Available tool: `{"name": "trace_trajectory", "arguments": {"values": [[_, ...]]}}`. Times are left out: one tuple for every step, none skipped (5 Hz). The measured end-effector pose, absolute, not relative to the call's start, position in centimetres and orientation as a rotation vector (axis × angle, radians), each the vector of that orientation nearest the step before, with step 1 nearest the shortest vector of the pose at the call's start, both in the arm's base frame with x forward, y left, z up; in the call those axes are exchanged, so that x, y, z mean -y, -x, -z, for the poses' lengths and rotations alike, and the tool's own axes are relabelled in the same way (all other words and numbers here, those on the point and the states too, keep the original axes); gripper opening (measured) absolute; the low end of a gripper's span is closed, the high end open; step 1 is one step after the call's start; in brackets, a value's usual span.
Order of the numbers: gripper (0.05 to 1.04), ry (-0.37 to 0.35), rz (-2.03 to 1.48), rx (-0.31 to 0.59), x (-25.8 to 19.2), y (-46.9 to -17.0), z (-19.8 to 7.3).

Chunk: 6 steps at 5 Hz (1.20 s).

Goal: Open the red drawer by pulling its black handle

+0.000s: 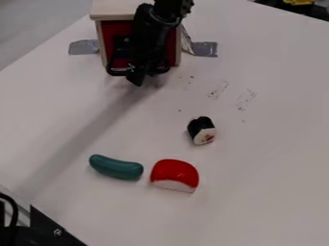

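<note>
Three toy foods on white table [270, 158]: sushi roll [202, 130] near 3 o'clock, red-and-white piece [175, 175] 6, green pickle [116, 167] 7; gripper [143, 78] at 11 by red-fronted wooden box [114, 10], apart or together, cannot tell

On the white surface [270, 149] there are a wooden box [114, 8], silver tape [84, 47] at its two sides, a black-and-white roll [202, 130], and a green pickle [116, 167] near a red-and-white piece [175, 175].

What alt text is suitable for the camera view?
A black claw hangs before a red-fronted wooden box on a white table. Nearer the camera lie a green oblong toy, a red and white toy and a black and white toy.
</note>
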State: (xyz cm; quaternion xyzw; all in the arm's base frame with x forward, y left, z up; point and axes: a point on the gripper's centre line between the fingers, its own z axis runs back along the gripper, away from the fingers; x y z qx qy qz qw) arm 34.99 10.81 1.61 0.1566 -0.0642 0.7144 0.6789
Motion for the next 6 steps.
{"name": "trace_trajectory", "arguments": {"values": [[0.883, -0.366, -1.608, 0.134, -10.9, -35.1, -1.5], [0.662, -0.370, -1.635, 0.143, -11.0, -35.3, -1.3], [0.586, -0.370, -1.632, 0.143, -10.8, -35.3, -1.3], [0.530, -0.380, -1.608, 0.155, -10.8, -34.9, -1.1], [0.450, -0.363, -1.573, 0.179, -10.5, -33.9, -0.9], [0.449, -0.353, -1.530, 0.215, -10.6, -32.7, -0.9]]}}
